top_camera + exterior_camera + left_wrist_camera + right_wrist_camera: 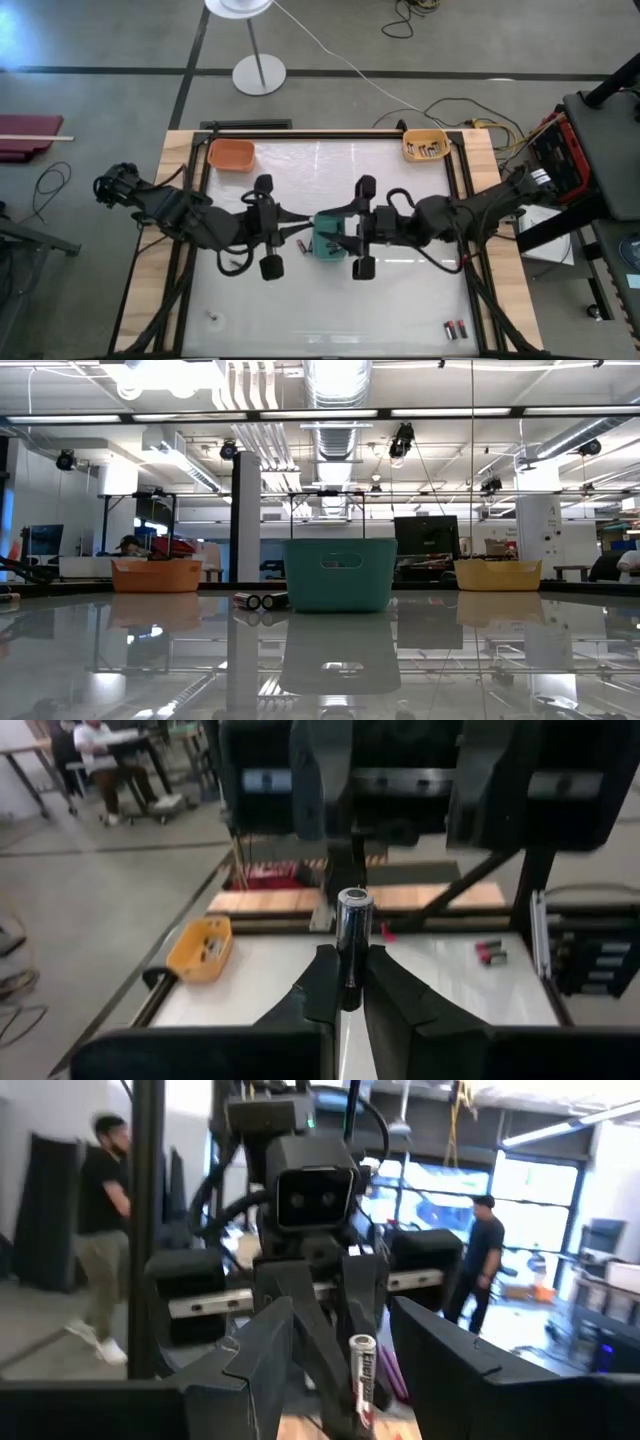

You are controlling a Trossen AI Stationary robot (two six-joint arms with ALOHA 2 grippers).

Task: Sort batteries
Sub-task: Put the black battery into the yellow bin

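A battery (352, 935), dark and silvery, stands between the fingertips of my left gripper (300, 233), which is shut on it over the middle of the table. My right gripper (338, 236) faces it from the right, open, with a finger (250, 1365) on either side of the same battery (362, 1370) and apart from it. Both grippers hang by a teal bin (324, 243). Two more batteries (260, 600) lie on the table left of the teal bin (340, 573). Another pair of batteries (455, 328) lies near the front right corner. My left gripper pinches the battery's lower half (348, 982) between its two fingertips. The fingers come about level from the table's left and lie across the battery. The battery stands roughly upright, its cap end (354, 900) above the fingers, lifted clear of the table.
An orange bin (231, 154) stands at the far left and a yellow bin (424, 146) holding batteries at the far right. A small object (213, 318) lies near the front left. A lamp stand (259, 73) and cables lie beyond the far edge; people are in the room.
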